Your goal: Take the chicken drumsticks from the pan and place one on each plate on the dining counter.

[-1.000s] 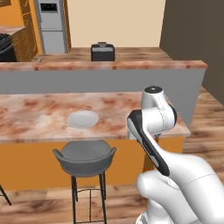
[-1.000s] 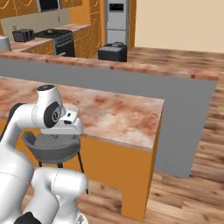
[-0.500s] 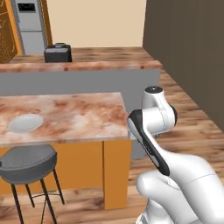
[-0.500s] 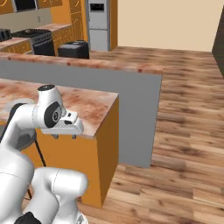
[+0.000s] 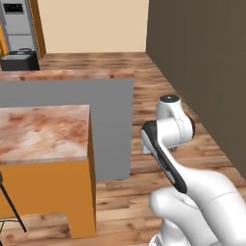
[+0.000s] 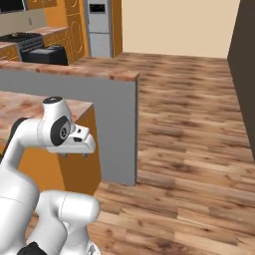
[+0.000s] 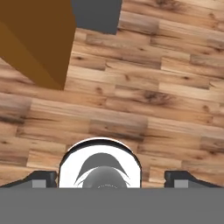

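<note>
My gripper (image 7: 111,179) is open, its two dark fingertips (image 7: 43,179) set wide apart with nothing between them. It points down at the wooden floor. In the right base view the gripper (image 6: 73,154) hangs off the folded arm beside the end of the dining counter (image 6: 20,102). The dining counter (image 5: 43,129) ends at the left, marble on top with an orange panel below. The chicken drumsticks, the pan and the plates are out of view.
A grey half wall with a marble top (image 5: 72,91) stands behind the counter and carries a black appliance (image 5: 19,60). A stove (image 6: 17,40) and a fridge (image 6: 99,27) are far back. A dark wall (image 5: 202,62) rises on the right. Wooden floor (image 6: 189,149) lies ahead.
The whole picture has swung right as the base moved. The plate and the grey stool slid out at the left. The arm keeps its folded pose and the gripper stays open.
</note>
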